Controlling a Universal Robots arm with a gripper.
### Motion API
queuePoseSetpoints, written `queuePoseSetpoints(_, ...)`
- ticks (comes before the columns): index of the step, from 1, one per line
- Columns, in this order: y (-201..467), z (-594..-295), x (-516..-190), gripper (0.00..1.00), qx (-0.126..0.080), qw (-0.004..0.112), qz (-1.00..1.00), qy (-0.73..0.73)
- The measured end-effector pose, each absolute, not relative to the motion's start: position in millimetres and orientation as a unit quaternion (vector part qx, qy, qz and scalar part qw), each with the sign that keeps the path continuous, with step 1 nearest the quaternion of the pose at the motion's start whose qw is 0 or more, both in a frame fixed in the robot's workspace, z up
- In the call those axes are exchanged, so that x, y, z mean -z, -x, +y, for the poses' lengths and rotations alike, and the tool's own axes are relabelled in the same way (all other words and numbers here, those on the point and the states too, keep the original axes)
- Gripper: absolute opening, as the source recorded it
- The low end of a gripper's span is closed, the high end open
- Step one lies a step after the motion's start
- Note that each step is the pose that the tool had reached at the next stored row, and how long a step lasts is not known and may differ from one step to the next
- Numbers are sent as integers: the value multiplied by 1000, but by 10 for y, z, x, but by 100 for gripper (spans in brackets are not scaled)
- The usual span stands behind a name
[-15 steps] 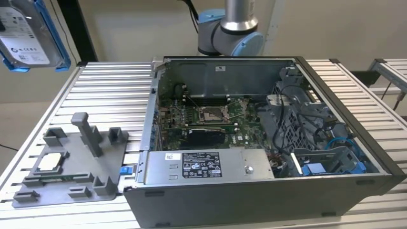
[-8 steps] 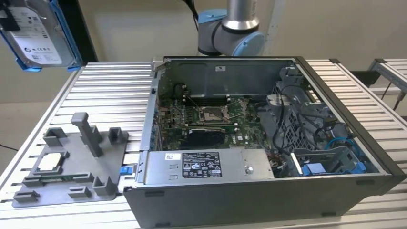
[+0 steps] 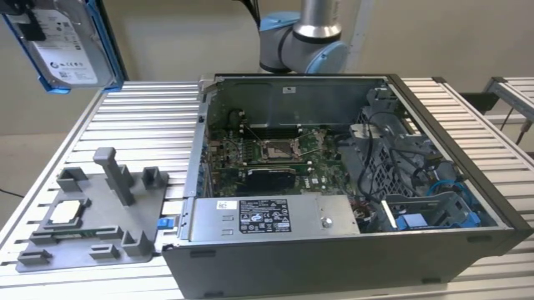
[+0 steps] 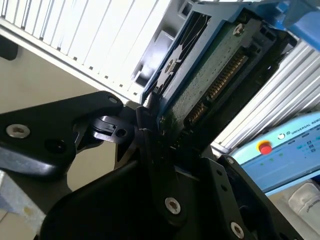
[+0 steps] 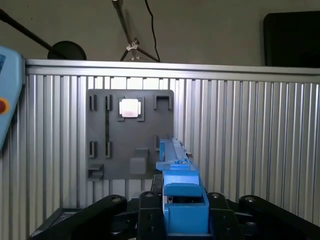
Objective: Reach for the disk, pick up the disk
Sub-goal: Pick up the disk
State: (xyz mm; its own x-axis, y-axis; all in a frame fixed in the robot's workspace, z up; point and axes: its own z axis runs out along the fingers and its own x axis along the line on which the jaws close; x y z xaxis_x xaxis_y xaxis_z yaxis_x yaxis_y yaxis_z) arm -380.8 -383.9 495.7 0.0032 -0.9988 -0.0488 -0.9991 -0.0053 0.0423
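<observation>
Gripper (image 5: 183, 202), clamped on the disk (image 3: 71, 44), grips it edge-on between its fingers, so I judge reach and pick-up both done. From the exterior view's left: disk lifted clear of the slatted table (image 3: 159, 106), grey fixture plate (image 3: 92, 219) below it, open computer case (image 3: 334, 187) to the right.

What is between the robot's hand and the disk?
Nothing. In the second wrist view the hand is shut right on the disk, and its black fingers press against it with no gap.
</observation>
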Motion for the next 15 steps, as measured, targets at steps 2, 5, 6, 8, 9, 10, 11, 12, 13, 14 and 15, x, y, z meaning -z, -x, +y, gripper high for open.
queuePoseSetpoints(2, 3751, -3839, -4957, 0, -32, 2, 705, 708)
queuePoseSetpoints(5, 3671, -3840, -4957, 0, -32, 2, 705, 708)
queuePoseSetpoints(6, 3648, -3840, -4957, 0, -32, 2, 705, 708)
queuePoseSetpoints(8, 3605, -3840, -4958, 0, -32, 2, 705, 708)
queuePoseSetpoints(9, 3583, -3840, -4958, 0, -32, 2, 705, 708)
queuePoseSetpoints(10, 3562, -3840, -4957, 0, -32, 2, 705, 708)
queuePoseSetpoints(11, 3539, -3840, -4958, 0, -32, 2, 705, 708)
queuePoseSetpoints(12, 3517, -3840, -4957, 0, -32, 2, 705, 708)
queuePoseSetpoints(13, 3496, -3840, -4957, 0, -32, 2, 705, 708)
queuePoseSetpoints(14, 3476, -3840, -4957, 0, -32, 2, 705, 708)
queuePoseSetpoints(15, 3458, -3840, -4957, 0, -32, 2, 705, 708)
